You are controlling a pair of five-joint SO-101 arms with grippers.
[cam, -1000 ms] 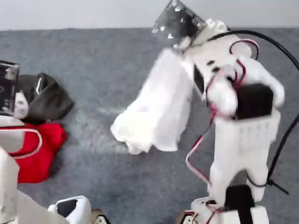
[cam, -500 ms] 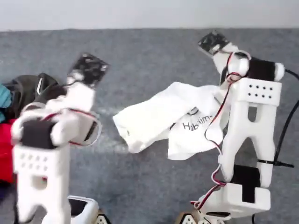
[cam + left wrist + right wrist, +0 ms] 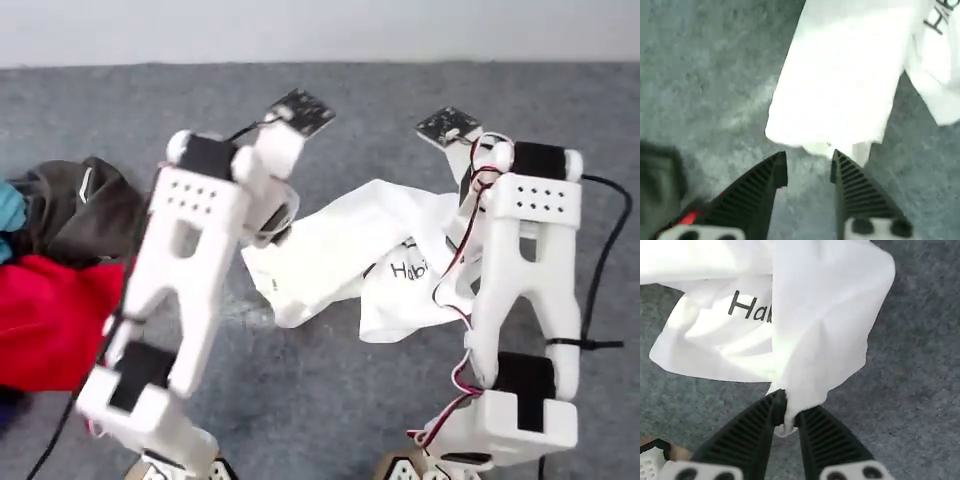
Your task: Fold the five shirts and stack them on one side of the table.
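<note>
**Operator:** My right gripper [image 3: 787, 405] is clamped tight on a pinch of the white shirt [image 3: 815, 315], with cloth bunched between its jaws. My left gripper [image 3: 809, 157] stands parted and holds nothing. Its tips hover just beside the shirt's other end.

**Colleague:** Where does the shirt lie?

**Operator:** It lies crumpled in the middle of the grey table [image 3: 330, 400], between my two arms. I judge this to be the spreading step, before any fold. Next, I think the left gripper needs to close on that near edge, so both arms can draw the cloth flat.

**Colleague:** And the other shirts?

**Operator:** A red shirt [image 3: 45, 315] and a dark shirt [image 3: 85, 205] sit heaped at the table's left edge, well apart from the white one. A sliver of teal cloth [image 3: 8, 215] shows beside them. None of them looks folded.

**Colleague:** What can't you make out?

**Operator:** That heap is cut off at the edge, so I cannot count five shirts. I cannot tell collar from sleeve on the white shirt, and its dark lettering is partly folded under. From above, my arms cover both grip points.
</note>
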